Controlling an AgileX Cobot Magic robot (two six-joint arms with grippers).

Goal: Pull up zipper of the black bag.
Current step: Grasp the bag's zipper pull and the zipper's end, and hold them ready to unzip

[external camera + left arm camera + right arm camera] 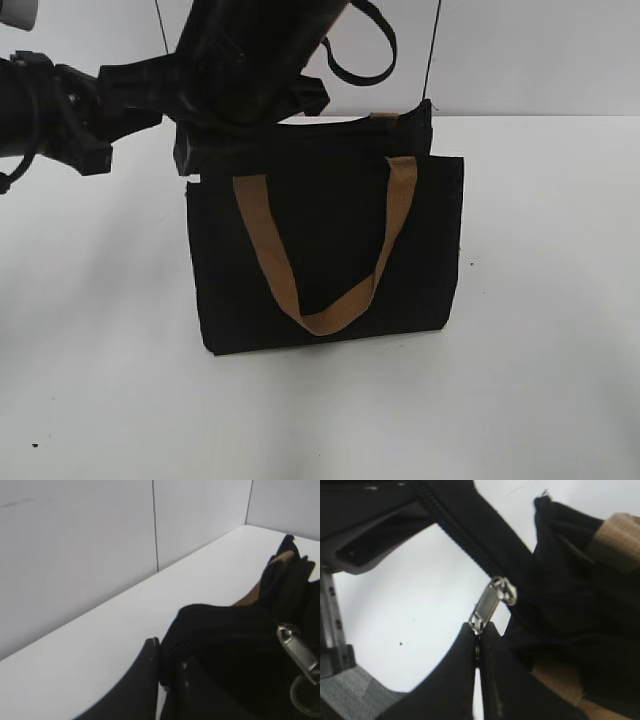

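While the bag (325, 250) stands upright on the white table (540, 380), both arms converge on its top edge from the left side and the top middle of the exterior view, their dark housings overlapping there and hiding the grippers from that camera. One tan handle (330, 270) hangs down the bag's front face; only the exterior view shows it whole. In the left wrist view, the left gripper (167, 680) is clenched on a fold of black fabric at the bag's top corner, with the silver zipper (299, 652) just beside it at the right edge. Only the right wrist view shows the right gripper (479, 645): its fingertips (465, 652) are pinched together on the lower end of the zipper's pull tab (486, 607), which slants away from the black zip track (455, 527).
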